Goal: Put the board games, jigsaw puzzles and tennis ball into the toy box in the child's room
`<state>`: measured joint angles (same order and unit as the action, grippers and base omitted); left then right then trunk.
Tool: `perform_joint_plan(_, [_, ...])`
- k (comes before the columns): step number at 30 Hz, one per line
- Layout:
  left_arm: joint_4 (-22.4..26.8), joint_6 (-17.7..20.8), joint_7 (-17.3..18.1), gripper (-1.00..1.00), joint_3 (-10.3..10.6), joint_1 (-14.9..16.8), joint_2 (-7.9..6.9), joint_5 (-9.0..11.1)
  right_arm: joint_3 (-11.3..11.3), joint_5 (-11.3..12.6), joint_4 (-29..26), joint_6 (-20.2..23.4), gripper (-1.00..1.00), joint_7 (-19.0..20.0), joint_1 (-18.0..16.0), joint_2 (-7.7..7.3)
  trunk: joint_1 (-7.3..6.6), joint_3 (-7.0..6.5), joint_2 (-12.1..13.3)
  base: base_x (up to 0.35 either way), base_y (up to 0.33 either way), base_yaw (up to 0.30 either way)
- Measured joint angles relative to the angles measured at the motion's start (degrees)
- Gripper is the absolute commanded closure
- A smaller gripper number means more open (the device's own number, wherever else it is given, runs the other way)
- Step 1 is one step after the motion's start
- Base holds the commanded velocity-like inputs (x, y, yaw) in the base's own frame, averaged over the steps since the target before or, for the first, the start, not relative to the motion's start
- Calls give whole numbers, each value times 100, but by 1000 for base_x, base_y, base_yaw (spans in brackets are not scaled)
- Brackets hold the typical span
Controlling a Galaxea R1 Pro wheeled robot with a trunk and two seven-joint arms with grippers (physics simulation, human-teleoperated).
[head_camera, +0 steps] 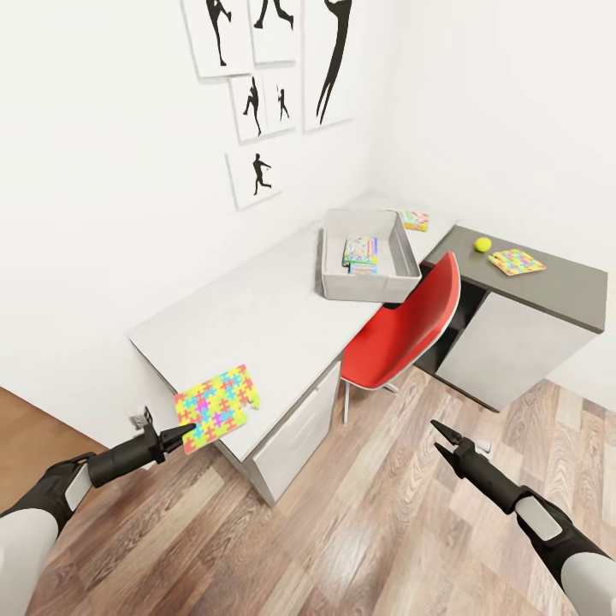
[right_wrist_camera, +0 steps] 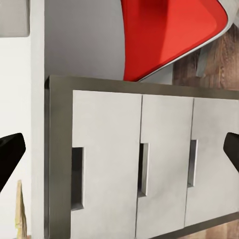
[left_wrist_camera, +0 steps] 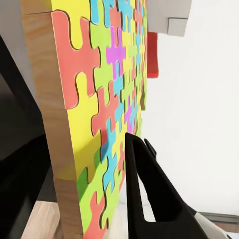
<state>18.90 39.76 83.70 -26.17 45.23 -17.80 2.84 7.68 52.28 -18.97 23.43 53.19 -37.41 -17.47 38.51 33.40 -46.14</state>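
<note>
Left gripper (head_camera: 181, 435) at the near puzzle's edge, right gripper (head_camera: 441, 435) spread wide over the floor.

Left fingers look pressed onto the jigsaw puzzle (head_camera: 217, 406) overhanging the table (head_camera: 257, 316) corner. Further back, the toy box (head_camera: 368, 287) holds board games (head_camera: 360, 254); beyond lie another game (head_camera: 414, 221), tennis ball (head_camera: 483, 245) and second puzzle (head_camera: 517, 261).

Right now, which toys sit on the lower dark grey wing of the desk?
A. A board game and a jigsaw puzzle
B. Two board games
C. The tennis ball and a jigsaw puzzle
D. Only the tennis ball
C: in the head view the tennis ball and a jigsaw puzzle lie side by side on the dark grey wing, while board games already lie inside the toy box.
</note>
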Motion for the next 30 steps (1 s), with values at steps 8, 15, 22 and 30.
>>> perform_joint_plan(8, [46, 45, 486, 100, -10, 6, -52, 5, 0, 1, 12, -8, -100, 0, 0, 6, 0, 0, 0, 0, 0, 0])
perform_joint_plan(15, [472, 305, 603, 100, 61, 8, -259, -7, 0, 1, 13, -10, -100, 0, 0, 7, -88, -71, 159, 0, 0, 0])
perform_joint_plan(22, [721, 522, 603, 100, 90, 8, -309, -23, 4, 5, 13, -15, -100, 0, 0, 7, -241, -197, 440, 0, 0, 0])
perform_joint_plan(30, [938, 716, 604, 100, 374, 8, -312, -31, 6, 7, 20, -17, -100, 1, 0, 7, -417, -341, 761, 0, 0, 0])
